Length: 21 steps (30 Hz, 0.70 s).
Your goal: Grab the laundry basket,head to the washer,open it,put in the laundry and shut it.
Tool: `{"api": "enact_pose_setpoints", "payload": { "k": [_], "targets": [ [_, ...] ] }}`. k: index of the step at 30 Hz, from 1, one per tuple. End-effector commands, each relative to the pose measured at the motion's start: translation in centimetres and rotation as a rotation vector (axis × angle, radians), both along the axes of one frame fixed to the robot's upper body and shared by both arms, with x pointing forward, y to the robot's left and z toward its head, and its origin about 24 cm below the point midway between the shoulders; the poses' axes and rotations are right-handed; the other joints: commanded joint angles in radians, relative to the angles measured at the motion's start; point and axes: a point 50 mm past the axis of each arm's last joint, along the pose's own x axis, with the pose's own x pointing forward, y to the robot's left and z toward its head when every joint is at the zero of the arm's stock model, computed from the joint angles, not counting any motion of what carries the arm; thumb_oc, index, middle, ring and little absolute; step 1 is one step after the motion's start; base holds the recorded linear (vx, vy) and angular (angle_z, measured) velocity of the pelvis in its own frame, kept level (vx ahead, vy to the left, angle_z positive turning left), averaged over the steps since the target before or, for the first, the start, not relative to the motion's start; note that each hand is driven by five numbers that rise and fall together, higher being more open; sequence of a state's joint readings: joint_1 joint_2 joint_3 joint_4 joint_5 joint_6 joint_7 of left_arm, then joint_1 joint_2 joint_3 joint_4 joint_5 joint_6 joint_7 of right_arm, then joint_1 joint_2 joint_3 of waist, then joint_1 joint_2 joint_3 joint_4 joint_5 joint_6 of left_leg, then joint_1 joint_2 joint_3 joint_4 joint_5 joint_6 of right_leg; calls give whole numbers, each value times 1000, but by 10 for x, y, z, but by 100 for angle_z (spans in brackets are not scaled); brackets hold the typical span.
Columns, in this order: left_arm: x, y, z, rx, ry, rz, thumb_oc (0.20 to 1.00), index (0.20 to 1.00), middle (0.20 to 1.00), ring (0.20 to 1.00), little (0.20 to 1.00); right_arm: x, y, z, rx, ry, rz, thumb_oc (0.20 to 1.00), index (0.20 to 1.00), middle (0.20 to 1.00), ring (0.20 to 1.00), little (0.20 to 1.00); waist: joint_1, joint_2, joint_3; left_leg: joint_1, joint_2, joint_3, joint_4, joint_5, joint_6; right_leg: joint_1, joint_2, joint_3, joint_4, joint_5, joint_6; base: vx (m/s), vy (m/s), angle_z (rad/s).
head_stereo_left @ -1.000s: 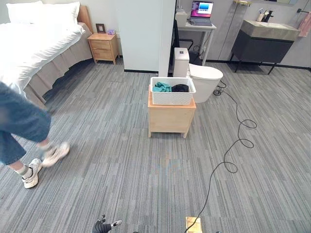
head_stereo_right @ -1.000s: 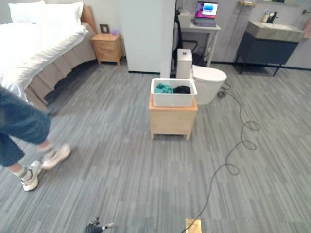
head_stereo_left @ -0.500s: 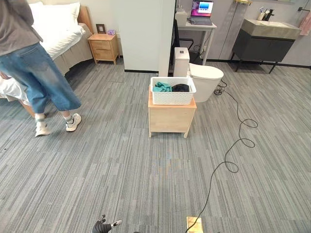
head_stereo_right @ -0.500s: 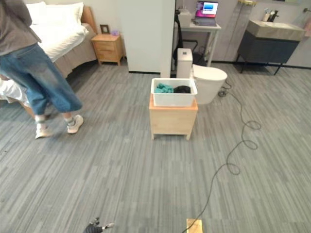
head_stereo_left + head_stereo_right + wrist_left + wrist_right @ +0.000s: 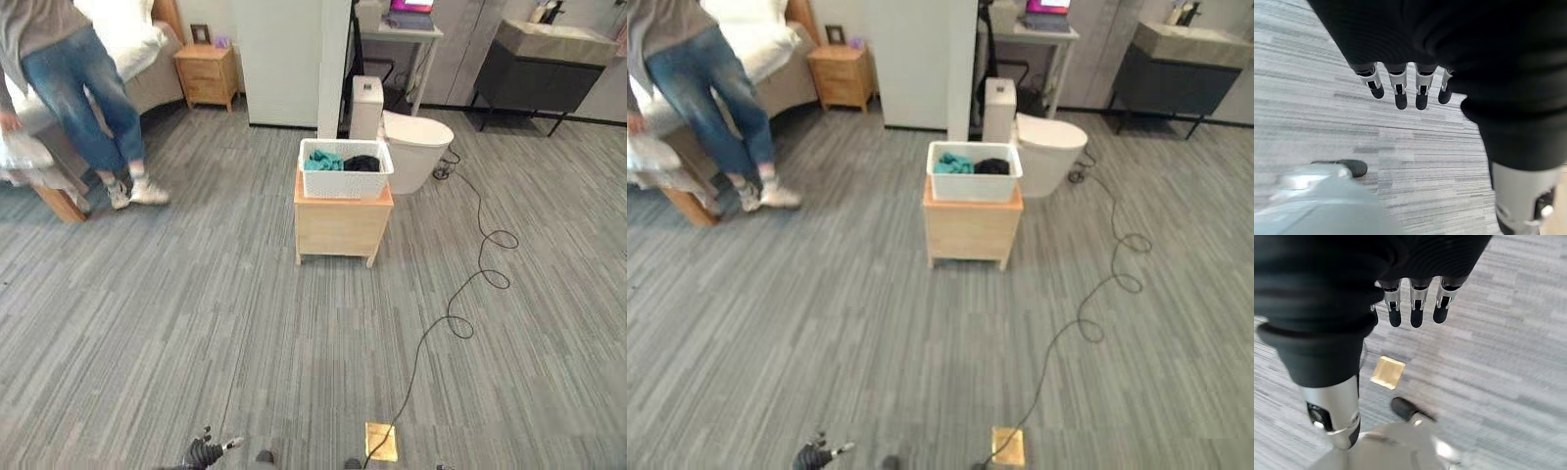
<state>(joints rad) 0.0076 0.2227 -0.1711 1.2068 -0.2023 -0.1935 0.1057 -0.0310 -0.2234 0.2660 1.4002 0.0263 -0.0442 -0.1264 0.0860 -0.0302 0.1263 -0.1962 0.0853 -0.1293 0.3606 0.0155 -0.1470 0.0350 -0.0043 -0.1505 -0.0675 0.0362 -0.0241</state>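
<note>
A person (image 5: 69,69) stands beside the bed (image 5: 132,44).

Even, bright indoor light falls on the floor (image 5: 196,323) with only soft shadows. The person (image 5: 69,78) is slightly motion-blurred. In the wrist views the dark hand covers are near and out of focus.

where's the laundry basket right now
The laundry basket sits on a small wooden cabinet mid-floor ahead of the robot, just in front of the toilet.
</note>
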Motion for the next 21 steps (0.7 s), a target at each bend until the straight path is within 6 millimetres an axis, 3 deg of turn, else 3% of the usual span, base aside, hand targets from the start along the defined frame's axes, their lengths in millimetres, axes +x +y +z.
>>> {"api": "enact_pose_setpoints", "payload": {
  "k": [1,2,3,4,5,6,7,9,11,14,16,17,18,19,20,21],
  "targets": [
    [17,-1,5,-11,-63,28,1000,1000,1000,1000,1000,13,-14,6,-39,-28,-16,1000,1000,1000,1000,1000,12,-22,79,-136,16,27,174,101,94,49,-46,22,53,-124,42,178,-82,6],
    [17,-1,5,-17,-65,37,1000,1000,1000,1000,1000,12,-16,6,-43,-20,-14,1000,1000,1000,1000,1000,17,-21,74,-153,1,57,126,76,94,58,-47,20,46,-132,45,387,7,-9],
    [16,1,6,-24,-74,59,1000,1000,1000,1000,1000,12,-19,7,-51,-12,-3,1000,1000,1000,1000,1000,43,-18,63,-167,-34,89,-16,36,94,87,-45,27,26,-154,53,332,41,-10],
    [16,1,6,-24,-74,59,1000,1000,1000,1000,1000,12,-19,7,-51,-12,-3,1000,1000,1000,1000,1000,43,-19,62,-166,-35,89,-21,40,94,85,-46,27,26,-153,53,513,113,-12],
    [12,1,5,-29,-67,68,1000,1000,1000,1000,1000,13,-20,7,-56,-10,18,1000,1000,1000,1000,1000,70,-5,51,-150,-45,69,-239,98,83,109,-25,41,26,-184,57,281,69,-20],
    [12,1,5,-29,-67,68,1000,1000,1000,1000,1000,13,-20,7,-56,-10,18,1000,1000,1000,1000,1000,70,-5,52,-148,-45,70,-240,98,83,110,-26,41,26,-184,57,587,129,-25],
    [8,-1,3,-33,-56,81,1000,1000,1000,1000,1000,15,-21,8,-59,-17,14,1000,1000,1000,1000,1000,85,-8,45,-183,-55,46,-354,123,73,148,-22,51,12,-213,65,456,104,-23],
    [6,-1,2,-34,-50,89,1000,1000,1000,1000,1000,17,-21,8,-58,-25,5,1000,1000,1000,1000,1000,91,-11,43,-198,-51,49,-378,134,66,173,-26,56,7,-227,72,383,100,-10],
    [-7,2,-2,-36,-16,135,1000,1000,1000,1000,1000,13,-17,6,-40,-20,-11,1000,1000,1000,1000,1000,111,-18,16,-194,-16,109,-345,170,75,237,-52,61,16,-257,90,593,240,-13],
    [-5,9,1,-28,-32,165,1000,1000,1000,1000,1000,11,-14,5,-27,-15,-8,1000,1000,1000,1000,1000,127,-42,8,-223,-35,125,-249,159,91,237,-93,54,100,-251,104,409,182,-13],
    [-4,13,2,-23,-38,167,1000,1000,1000,1000,1000,15,-8,4,-7,-27,16,1000,1000,1000,1000,1000,129,-66,1,-184,-77,130,-228,108,130,193,-114,70,262,-150,137,570,284,-31],
    [6,18,7,-15,-75,149,1000,1000,1000,1000,1000,23,-2,5,16,-58,43,1000,1000,1000,1000,1000,117,-65,13,-130,-109,141,-232,58,168,106,-121,79,493,8,171,598,325,-43],
    [10,17,9,-17,-92,134,1000,1000,1000,1000,1000,28,-1,6,21,-71,50,1000,1000,1000,1000,1000,107,-58,20,-99,-121,139,-241,36,191,63,-123,74,595,81,183,427,241,-11],
    [10,17,9,-17,-92,134,1000,1000,1000,1000,1000,28,-1,6,20,-71,50,1000,1000,1000,1000,1000,108,-56,18,-100,-119,139,-242,37,191,61,-121,75,594,83,182,390,223,42],
    [19,21,13,-7,-120,120,1000,1000,1000,1000,1000,36,0,8,23,-102,54,1000,1000,1000,1000,1000,89,-27,35,-31,-118,125,-265,12,215,-27,-144,28,747,134,193,424,198,68],
    [23,21,15,-5,-134,105,1000,1000,1000,1000,1000,37,1,8,23,-105,54,1000,1000,1000,1000,1000,78,-14,48,21,-118,113,-289,-1,226,-80,-171,-14,806,99,180,582,222,54]
  ]
}}
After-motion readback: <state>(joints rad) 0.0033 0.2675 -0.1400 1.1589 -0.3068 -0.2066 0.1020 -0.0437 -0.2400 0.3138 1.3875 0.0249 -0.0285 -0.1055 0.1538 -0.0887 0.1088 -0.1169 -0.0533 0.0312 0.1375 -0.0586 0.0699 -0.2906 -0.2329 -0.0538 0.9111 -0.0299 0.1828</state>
